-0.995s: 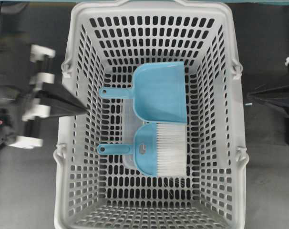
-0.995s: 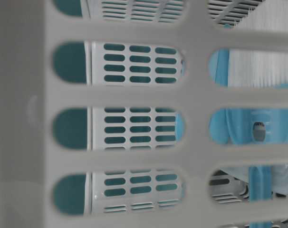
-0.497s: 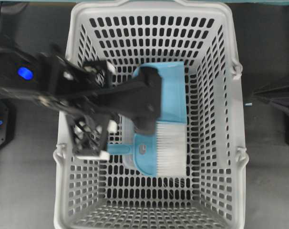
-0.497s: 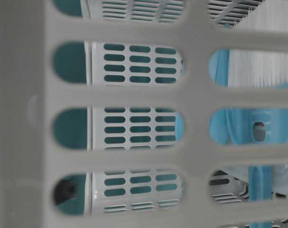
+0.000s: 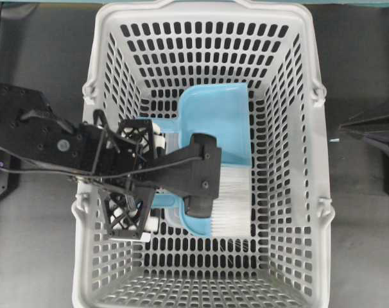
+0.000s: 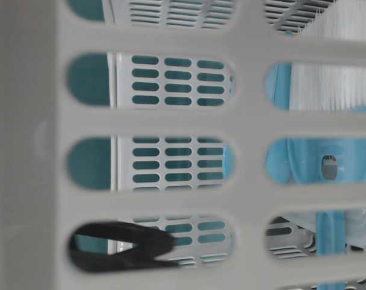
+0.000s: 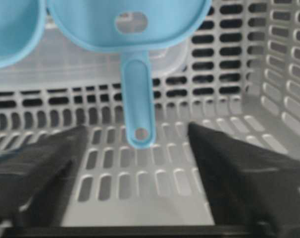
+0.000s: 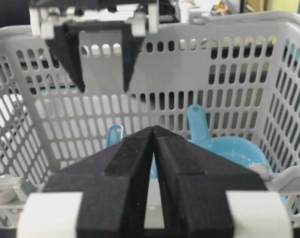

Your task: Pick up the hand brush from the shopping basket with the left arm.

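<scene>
Likely light, stiff, slick: your spread left gripper (image 7: pixel 135 163) should pinch the hand brush (image 7: pixel 132 59) mid-handle.

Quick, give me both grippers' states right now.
Left gripper: open, holding nothing, its jaws either side of the hand brush handle's end.
Right gripper: shut, holding nothing, outside the shopping basket.

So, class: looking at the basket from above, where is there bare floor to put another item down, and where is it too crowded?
Bare slotted floor of the shopping basket lies between the dustpan and the top wall, and between the hand brush and the bottom wall. The middle is crowded: dustpan, brush and the left gripper, jaws open beside the brush handle.
</scene>
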`<state>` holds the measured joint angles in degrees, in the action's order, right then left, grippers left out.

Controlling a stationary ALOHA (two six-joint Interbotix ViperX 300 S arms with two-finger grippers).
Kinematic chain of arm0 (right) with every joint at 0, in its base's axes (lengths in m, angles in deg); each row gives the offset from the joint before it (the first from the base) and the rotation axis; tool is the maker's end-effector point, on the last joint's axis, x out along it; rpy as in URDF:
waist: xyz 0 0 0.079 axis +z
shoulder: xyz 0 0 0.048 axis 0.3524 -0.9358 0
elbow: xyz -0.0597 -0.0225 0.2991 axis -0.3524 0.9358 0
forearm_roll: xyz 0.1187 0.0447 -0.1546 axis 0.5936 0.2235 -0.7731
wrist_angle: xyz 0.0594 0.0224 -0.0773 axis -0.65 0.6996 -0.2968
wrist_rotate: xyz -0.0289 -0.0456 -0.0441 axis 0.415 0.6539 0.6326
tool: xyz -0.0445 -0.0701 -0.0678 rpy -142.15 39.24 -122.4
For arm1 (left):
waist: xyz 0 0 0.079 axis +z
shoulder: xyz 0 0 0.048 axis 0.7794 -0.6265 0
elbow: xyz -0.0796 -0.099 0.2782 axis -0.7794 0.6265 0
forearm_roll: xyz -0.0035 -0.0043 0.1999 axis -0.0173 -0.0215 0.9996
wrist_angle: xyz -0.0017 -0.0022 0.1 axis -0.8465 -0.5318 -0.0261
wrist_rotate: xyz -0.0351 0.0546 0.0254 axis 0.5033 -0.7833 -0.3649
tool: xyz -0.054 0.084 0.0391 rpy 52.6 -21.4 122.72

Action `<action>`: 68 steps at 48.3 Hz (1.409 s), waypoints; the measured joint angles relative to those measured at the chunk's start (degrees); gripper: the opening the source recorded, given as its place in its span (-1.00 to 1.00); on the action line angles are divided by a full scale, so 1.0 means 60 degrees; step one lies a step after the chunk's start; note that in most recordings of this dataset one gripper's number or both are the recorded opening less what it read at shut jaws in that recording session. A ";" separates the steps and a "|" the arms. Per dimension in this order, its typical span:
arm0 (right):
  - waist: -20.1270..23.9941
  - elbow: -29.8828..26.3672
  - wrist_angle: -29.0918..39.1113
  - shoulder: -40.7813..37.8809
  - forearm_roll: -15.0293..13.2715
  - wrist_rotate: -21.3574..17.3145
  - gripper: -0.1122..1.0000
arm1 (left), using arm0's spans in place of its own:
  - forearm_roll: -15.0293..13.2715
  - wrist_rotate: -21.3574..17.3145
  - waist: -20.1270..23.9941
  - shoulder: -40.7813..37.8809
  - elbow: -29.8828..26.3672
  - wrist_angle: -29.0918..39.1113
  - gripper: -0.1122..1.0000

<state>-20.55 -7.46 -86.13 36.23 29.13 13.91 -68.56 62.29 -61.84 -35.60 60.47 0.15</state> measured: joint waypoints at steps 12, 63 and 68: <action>0.0000 0.0000 0.0000 0.0000 0.0015 0.0000 -0.80 | -0.0015 0.0308 -0.0176 -0.0337 0.0923 -0.1143 0.84; 0.0000 0.0146 -0.0015 0.0000 0.0000 -0.0015 -0.80 | -0.0015 0.0630 -0.0146 -0.1172 0.1846 -0.2344 -0.28; 0.0000 0.0146 -0.0015 0.0000 0.0015 -0.0015 -0.80 | 0.0000 0.0527 -0.0117 -0.0967 0.1743 -0.2300 -0.26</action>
<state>-20.55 -6.58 -86.22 36.23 29.22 13.83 -68.56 65.46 -62.55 -41.40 70.93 -13.65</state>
